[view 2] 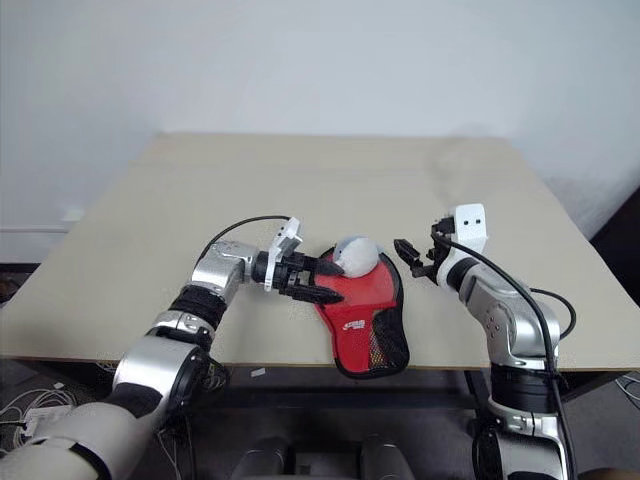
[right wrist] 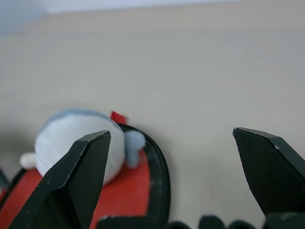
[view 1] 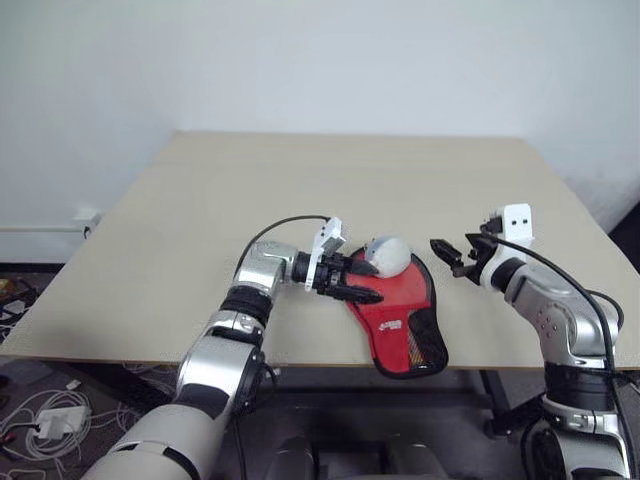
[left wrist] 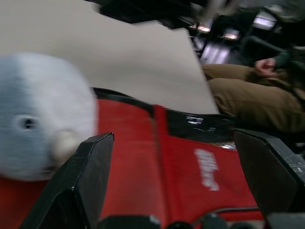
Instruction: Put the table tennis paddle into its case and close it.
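While the red case [view 1: 398,312] lies flat at the near edge of the beige table [view 1: 300,200], a small pale grey-white plush toy [view 1: 388,256] sits on its round upper part. The case shows its red fabric side with a small white mark and a black mesh panel near the narrow end, which reaches the table edge. I cannot tell if the paddle is inside the case.

The left gripper [view 1: 352,281] points sideways toward the toy, low over the left rim of the case; its two black fingers [left wrist: 90,176] are spread wide apart and pinch nothing. The right gripper [view 1: 452,258] hangs above the table just to the right of the case, apart from it, also with fingers spread and empty.

A seated person in brown trousers [left wrist: 248,95] is visible beyond the table in the left wrist view.
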`<state>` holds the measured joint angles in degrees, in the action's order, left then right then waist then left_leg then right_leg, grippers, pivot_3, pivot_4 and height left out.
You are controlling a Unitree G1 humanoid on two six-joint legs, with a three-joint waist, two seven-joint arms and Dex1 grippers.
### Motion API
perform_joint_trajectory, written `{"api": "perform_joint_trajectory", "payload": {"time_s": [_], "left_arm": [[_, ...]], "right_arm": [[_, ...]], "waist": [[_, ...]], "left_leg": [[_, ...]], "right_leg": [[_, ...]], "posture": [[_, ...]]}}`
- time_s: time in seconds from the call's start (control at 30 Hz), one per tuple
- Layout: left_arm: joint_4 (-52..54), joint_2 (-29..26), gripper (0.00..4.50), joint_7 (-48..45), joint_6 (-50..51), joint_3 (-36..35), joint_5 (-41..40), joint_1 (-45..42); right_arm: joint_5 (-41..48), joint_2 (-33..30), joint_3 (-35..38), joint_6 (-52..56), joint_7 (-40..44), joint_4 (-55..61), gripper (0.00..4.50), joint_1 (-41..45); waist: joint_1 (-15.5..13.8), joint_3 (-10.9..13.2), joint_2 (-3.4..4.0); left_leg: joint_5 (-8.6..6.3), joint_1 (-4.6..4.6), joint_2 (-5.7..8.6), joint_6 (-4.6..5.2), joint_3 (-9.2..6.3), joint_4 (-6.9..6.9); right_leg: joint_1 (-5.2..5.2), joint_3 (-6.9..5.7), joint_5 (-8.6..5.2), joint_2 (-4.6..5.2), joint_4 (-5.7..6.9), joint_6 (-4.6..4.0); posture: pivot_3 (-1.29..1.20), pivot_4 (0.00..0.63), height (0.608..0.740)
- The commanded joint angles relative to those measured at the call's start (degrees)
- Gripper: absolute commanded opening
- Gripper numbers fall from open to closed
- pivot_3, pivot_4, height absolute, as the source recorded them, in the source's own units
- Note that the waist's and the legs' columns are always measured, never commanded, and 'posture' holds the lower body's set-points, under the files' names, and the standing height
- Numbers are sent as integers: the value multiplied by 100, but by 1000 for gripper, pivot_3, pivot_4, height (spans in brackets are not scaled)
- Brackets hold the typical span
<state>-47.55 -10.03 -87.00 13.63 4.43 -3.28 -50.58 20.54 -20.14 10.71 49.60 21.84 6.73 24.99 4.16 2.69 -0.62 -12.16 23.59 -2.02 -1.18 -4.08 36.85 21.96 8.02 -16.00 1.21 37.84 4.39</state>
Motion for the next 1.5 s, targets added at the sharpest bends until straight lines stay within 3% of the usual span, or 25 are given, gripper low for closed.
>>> {"api": "perform_joint_trajectory", "payload": {"time_s": [0.03, 0.37, 0.67, 1.0, 1.1, 1.37, 1.5], "left_arm": [[599, 306, 4167, 491, -19, 298, -12, 211], [-152, 562, 4167, 1873, -721, 1220, 863, 348], [-343, 316, 4167, 1990, -700, 1275, 861, 364], [-405, 396, 4167, 2208, -711, 1258, 814, 316], [-455, 377, 4216, 2281, -692, 1248, 803, 290], [-491, 364, 4216, 2424, -602, 1289, 766, 313], [-464, 356, 4216, 2461, -523, 1307, 760, 341]], "right_arm": [[-82, -26, -83, -191, -51, -435, 4500, 508], [30, 166, -416, -133, 67, -779, 4500, 919], [485, 570, -367, 433, 230, -1201, 4500, 1225], [158, 664, -958, 262, 362, -2142, 4500, 1207], [117, 716, -916, -85, 369, -1985, 3867, 1135], [0, 930, -502, -683, -260, -2232, 1066, 1320], [-349, 883, -550, -1015, -595, -2570, 100, 1435]], "waist": [[-3, -2, 4], [9, -4, 24], [10, -9, 27], [11, -11, 29], [11, -12, 29], [11, -12, 30], [9, -12, 30]], "left_leg": [[0, -4, 0, 0, 2, 2], [0, -7, 0, 1, 4, -2], [0, -15, 0, 1, 3, 0], [0, -18, 0, 1, 3, 1], [0, -18, 0, 1, 2, 1], [0, -18, 0, 1, 2, 2], [0, -17, 0, 1, 2, 2]], "right_leg": [[-5, 1, 0, 0, -1, 0], [2, 7, 0, -2, 0, 1], [-8, 5, 0, -2, 0, 1], [-12, 4, 0, -2, 0, 1], [-12, 4, 0, -2, 0, 1], [-12, 4, 0, -2, 0, 2], [-12, 4, 0, -2, 0, 1]], "posture": [[0, 0, 740], [0, 0, 740], [0, 0, 740], [0, 0, 740], [0, 0, 740], [0, 0, 740], [0, 0, 740]]}}
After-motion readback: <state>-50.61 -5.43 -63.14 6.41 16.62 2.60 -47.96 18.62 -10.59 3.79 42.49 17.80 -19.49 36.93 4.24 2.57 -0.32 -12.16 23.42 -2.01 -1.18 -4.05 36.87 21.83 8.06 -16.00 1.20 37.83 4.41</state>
